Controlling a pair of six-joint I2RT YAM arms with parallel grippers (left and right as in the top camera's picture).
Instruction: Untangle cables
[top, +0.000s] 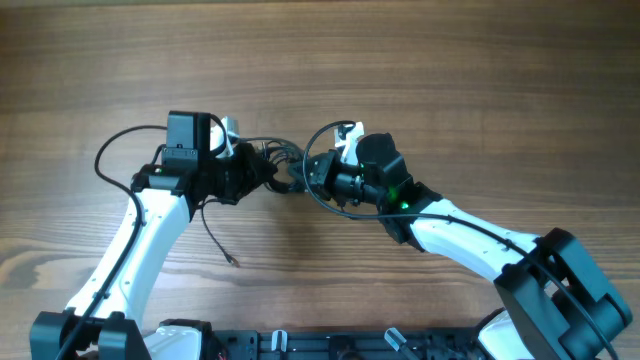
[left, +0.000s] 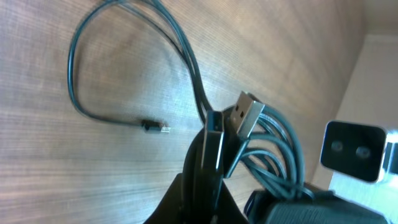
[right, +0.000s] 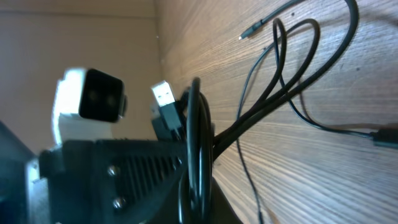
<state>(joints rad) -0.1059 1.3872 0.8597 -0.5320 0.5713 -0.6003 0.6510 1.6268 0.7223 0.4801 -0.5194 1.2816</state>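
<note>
Closest: left gripper (left: 209, 163) closed on cables (left: 273, 149) just below USB plug (left: 245, 115); right gripper (right: 194, 158) looks clamped on same bundle from right. Knot held between both, above table (top: 450, 80), likely for pulling apart; loose strand (top: 213, 235) trails near-left

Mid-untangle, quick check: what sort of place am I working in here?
Likely a robot lab bench rather than a home: a plain wood-grain table, the left arm and right arm reaching in from its bottom edge, and the cables bunched between them.
</note>
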